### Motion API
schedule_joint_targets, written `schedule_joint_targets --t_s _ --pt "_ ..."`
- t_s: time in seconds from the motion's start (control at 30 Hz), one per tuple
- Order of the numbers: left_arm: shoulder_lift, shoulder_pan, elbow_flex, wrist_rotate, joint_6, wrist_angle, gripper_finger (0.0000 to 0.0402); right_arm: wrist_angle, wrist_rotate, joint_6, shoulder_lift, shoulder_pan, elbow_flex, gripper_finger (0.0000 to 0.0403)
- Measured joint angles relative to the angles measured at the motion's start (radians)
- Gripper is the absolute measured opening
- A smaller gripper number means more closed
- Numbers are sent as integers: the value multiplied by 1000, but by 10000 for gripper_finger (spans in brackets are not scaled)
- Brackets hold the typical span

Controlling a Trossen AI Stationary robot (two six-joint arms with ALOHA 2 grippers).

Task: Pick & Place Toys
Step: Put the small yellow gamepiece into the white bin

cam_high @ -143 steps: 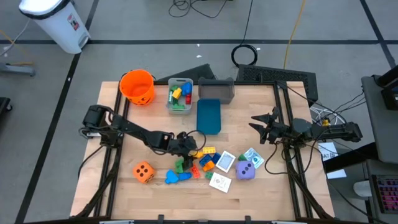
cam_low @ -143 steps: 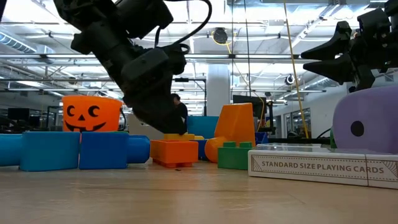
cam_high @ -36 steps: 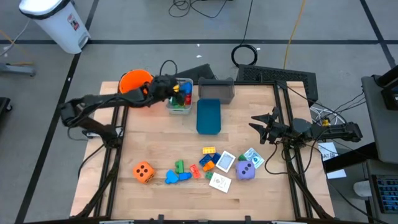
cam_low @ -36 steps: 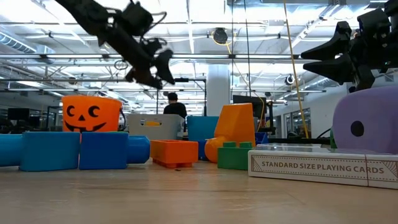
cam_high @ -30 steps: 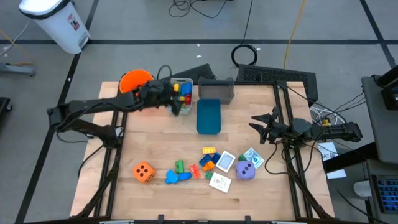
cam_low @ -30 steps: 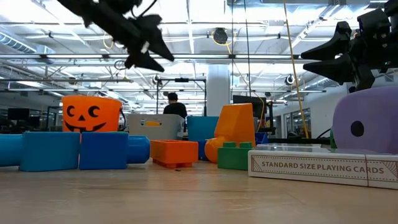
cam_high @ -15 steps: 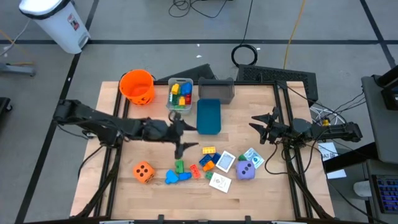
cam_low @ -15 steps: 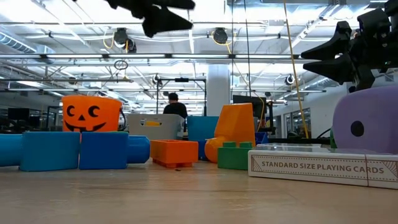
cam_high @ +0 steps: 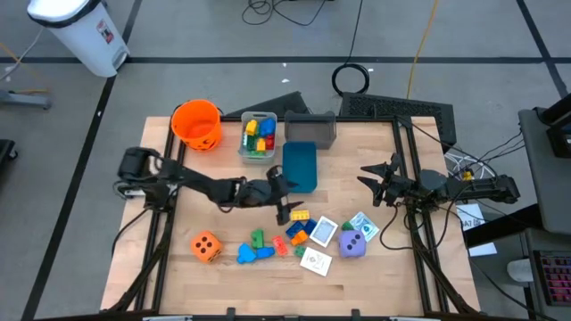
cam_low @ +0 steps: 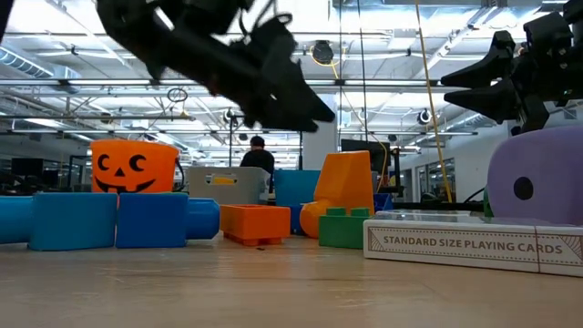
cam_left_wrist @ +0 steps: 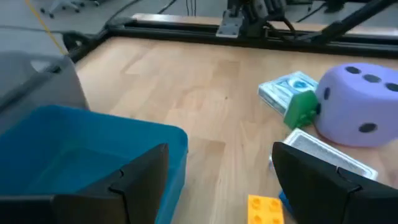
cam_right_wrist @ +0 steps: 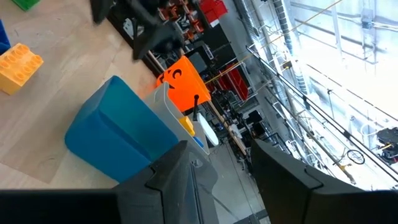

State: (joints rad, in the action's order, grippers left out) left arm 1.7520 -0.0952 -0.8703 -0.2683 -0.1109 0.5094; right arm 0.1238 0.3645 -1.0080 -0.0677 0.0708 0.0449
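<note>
The toys lie in a loose group near the table's front: a yellow block (cam_high: pixel 299 216), an orange block (cam_high: pixel 294 236), green (cam_high: pixel 258 237) and blue blocks (cam_high: pixel 254 254), picture cards (cam_high: pixel 323 232), a purple die (cam_high: pixel 352 243) and an orange dotted die (cam_high: pixel 206 246). My left gripper (cam_high: pixel 284 201) hovers open above the table between the blue bin (cam_high: pixel 299 166) and the yellow block (cam_left_wrist: pixel 265 208), with nothing between its fingers (cam_left_wrist: pixel 140 180). My right gripper (cam_high: pixel 370 183) waits open at the table's right edge, raised and empty.
At the far side stand an orange pumpkin bucket (cam_high: pixel 196 125), a grey bin (cam_high: pixel 258 135) holding several blocks, and a second grey bin (cam_high: pixel 310 127). A playing-card box (cam_low: pixel 474 241) lies beside the purple die (cam_low: pixel 537 178). Bare wood shows at the left and near edges.
My left gripper has swung from over the grey bin at the far side toward the near edge and the right, sinking toward the table beside the blue bin and rolling a little. It is now open and empty. A yellow block has gone from the table into the grey bin; the other toys have not moved.
</note>
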Motion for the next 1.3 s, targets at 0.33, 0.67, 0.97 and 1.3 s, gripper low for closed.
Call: schedule_joint_targets --t_s 0.33,0.67,0.97,1.3 --pt "96 0 0 84 98 157 203 0 0 0 0 0 0 169" --pt "97 -2 0 131 153 91 19 0 0 0 0 0 0 169" --pt "96 -12 -1 174 181 2 8 -1 0 0 0 0 0 169" --pt "129 -13 -1 230 169 3 6 -1 0 0 0 0 0 169"
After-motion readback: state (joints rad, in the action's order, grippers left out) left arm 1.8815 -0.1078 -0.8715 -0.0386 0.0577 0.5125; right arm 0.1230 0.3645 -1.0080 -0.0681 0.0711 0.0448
